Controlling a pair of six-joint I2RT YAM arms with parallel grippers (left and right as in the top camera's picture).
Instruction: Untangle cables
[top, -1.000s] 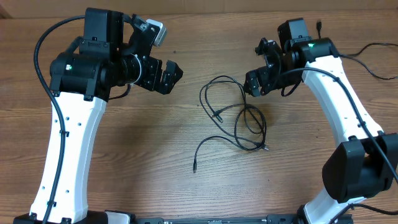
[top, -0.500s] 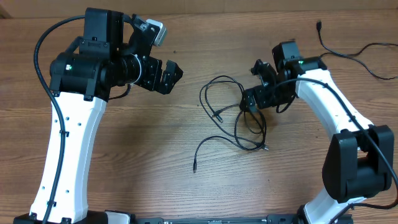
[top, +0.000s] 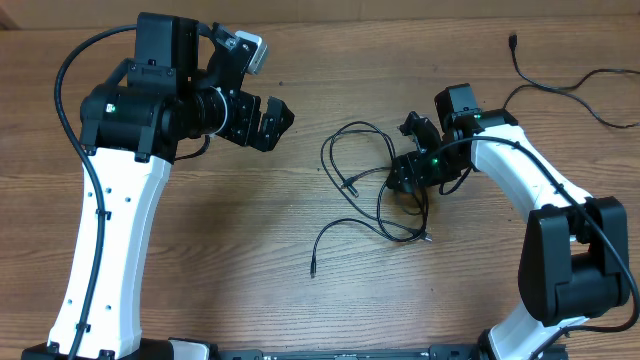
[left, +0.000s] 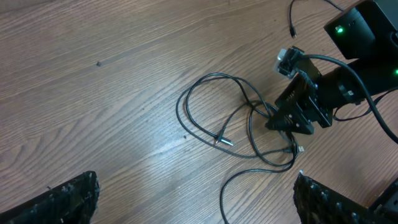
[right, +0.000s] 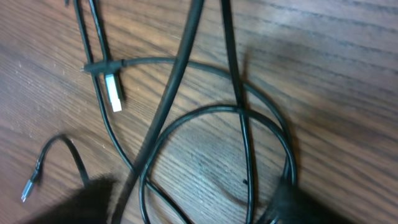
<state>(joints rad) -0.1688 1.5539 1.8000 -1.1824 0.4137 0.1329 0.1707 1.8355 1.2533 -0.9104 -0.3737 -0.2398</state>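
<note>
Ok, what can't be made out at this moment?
- Right wrist: the fingers of the right pincer are dark blurs cut by the bottom edge; whether they pinch the cables is unclear.
- Overhead: that pincer's body hides the cable crossing beneath it.
- Left wrist: the left pincer has its fingers cut off at the bottom corners.

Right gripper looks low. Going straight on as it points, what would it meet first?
Probably the cables: crossed loops lie right ahead of the right gripper, table just beneath; depth unclear.

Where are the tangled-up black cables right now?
In the overhead view, the cables lie mid-table on the wooden table, between the two arms. The right arm's fingers are low over the loops nearest that arm.
</note>
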